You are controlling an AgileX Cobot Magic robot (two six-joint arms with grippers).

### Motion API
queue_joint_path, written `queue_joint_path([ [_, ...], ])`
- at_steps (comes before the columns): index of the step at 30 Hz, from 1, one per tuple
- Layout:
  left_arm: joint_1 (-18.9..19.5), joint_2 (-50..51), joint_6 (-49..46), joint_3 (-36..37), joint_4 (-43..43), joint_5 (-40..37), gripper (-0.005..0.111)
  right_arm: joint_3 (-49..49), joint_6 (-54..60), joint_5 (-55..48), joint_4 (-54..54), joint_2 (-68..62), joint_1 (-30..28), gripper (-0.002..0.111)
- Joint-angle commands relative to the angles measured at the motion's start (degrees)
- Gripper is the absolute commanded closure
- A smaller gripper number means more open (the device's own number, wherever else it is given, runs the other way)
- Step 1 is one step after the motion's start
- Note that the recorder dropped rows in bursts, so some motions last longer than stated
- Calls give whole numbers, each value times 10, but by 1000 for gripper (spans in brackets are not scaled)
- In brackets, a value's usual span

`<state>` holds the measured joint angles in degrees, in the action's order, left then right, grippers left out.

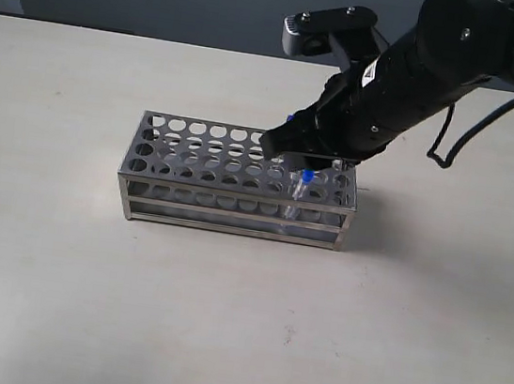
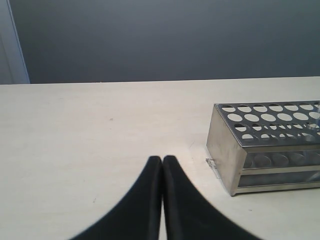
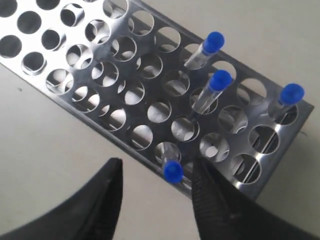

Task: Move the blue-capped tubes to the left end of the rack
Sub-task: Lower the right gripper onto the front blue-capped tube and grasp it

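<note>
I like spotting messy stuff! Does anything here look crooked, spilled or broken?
The blue-capped tubes lean a little in the wide holes of the rack, most plainly the front tube by the right gripper. Nothing looks spilled or broken.

I can't read any words or numbers from where I stand. There is one small white mark (image 1: 371, 72) on the black right arm (image 1: 426, 63). It could be a sign or a brand, but it is too tiny and blurry to tell what it says.
</note>
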<state>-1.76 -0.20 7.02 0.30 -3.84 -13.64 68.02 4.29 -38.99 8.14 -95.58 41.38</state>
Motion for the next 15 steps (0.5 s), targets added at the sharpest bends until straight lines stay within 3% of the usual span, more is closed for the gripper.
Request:
queue_joint_path([
  [1, -2, 2, 0, -3, -1, 4, 106, 3, 0, -39, 28, 1, 0, 64],
  [15, -2, 2, 0, -3, -1, 4, 106, 3, -13, 8, 15, -40, 0, 64],
])
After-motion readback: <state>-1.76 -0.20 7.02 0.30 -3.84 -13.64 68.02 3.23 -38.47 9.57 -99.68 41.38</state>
